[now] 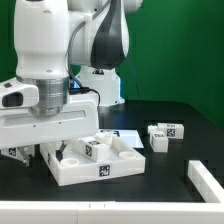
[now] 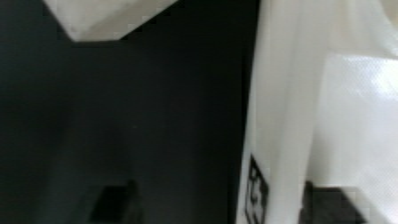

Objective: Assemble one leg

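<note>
Two small white legs with square tags [image 1: 165, 132] lie on the black table at the exterior view's right. Another small tagged white piece [image 1: 97, 150] sits on the wide white panel [image 1: 70, 170]. My gripper [image 1: 38, 150] hangs low at the panel's left end, its fingertips showing below the hand. In the wrist view the gripper [image 2: 224, 205] is open. One dark finger [image 2: 111, 205] is over the black table and the other [image 2: 338, 205] over the panel [image 2: 302, 110]. The panel's tagged edge runs between them, and neither finger touches it.
A flat white piece [image 1: 207, 181] lies at the exterior view's lower right. The marker board [image 1: 126, 133] lies behind the panel. The robot's base [image 1: 100, 85] stands at the back. A white corner [image 2: 107, 18] shows at the far edge of the wrist view.
</note>
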Robot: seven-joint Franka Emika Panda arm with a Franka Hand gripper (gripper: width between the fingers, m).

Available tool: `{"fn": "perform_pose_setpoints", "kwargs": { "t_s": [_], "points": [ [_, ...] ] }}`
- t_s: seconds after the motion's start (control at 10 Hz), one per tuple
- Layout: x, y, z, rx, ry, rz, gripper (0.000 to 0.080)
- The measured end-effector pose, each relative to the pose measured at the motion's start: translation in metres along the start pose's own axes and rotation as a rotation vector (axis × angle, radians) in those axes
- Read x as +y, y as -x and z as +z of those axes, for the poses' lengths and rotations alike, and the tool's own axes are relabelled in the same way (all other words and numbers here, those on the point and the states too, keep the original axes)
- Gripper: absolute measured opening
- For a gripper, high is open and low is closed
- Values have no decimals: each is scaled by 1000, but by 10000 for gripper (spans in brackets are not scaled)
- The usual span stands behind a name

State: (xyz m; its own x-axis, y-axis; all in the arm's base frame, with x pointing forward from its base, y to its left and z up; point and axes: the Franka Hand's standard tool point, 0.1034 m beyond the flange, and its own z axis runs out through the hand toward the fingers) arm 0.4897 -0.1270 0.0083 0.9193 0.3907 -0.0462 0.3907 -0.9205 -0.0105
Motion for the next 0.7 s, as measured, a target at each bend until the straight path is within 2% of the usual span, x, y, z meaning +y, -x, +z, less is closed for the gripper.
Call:
{"fn": "perform_pose_setpoints", "kwargs": {
  "t_s": [0.1,0.2,0.3,0.5,0.7],
  "points": [
    [0,0,0,0,0,0,392],
    [0,0,0,0,0,-1,202],
    [-3,-3,0,2,-1,31,69],
    [-15,-29,-6,1,-9,253,50],
    [-22,-61,-8,-16,-27,445,50]
  ]
}}
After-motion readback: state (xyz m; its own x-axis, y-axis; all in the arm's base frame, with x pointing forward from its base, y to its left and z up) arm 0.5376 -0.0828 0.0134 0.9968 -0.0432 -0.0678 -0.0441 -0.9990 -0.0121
